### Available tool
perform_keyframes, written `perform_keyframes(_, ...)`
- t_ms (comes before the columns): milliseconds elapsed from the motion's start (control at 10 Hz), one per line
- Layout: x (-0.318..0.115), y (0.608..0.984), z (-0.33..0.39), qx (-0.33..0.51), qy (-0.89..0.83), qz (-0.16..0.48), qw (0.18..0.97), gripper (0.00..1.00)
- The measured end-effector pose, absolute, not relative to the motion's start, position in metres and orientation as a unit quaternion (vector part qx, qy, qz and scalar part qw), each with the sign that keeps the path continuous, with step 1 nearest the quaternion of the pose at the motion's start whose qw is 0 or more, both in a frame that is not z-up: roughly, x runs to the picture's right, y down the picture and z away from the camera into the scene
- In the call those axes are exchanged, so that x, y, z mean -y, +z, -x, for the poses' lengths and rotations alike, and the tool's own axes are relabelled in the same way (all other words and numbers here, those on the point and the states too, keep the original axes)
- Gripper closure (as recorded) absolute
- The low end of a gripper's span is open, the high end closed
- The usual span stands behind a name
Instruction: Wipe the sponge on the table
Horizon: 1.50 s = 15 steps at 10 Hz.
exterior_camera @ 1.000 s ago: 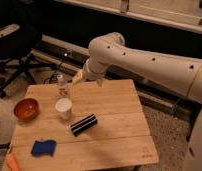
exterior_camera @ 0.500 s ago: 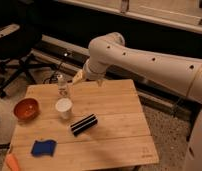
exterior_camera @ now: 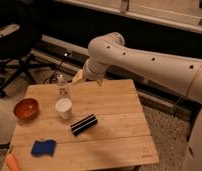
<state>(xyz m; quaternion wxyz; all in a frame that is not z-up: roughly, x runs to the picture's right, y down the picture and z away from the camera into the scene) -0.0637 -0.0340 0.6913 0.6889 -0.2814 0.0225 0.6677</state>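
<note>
Camera view is showing the blue sponge [exterior_camera: 44, 147] lying flat near the front-left corner of the table [exterior_camera: 119, 112], while the hand [exterior_camera: 77, 78] is hovering well apart at the far edge, beside a clear bottle [exterior_camera: 62, 85] — its fingers spread open. Nothing is touching the sponge — wiping is either pending or over.

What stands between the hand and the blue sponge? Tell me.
The white cup stands on the straight line from the hand, over the table's far edge, to the blue sponge at the front left.
</note>
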Motion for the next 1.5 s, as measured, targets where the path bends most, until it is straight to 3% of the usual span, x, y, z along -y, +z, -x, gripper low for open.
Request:
perform_keyframes(600,0.034,0.648,0.149,0.047,0.557,0.247,0.792,0.20)
perform_keyframes(1500,-0.081,0.605,0.254,0.150,0.368,0.252,0.882,0.20)
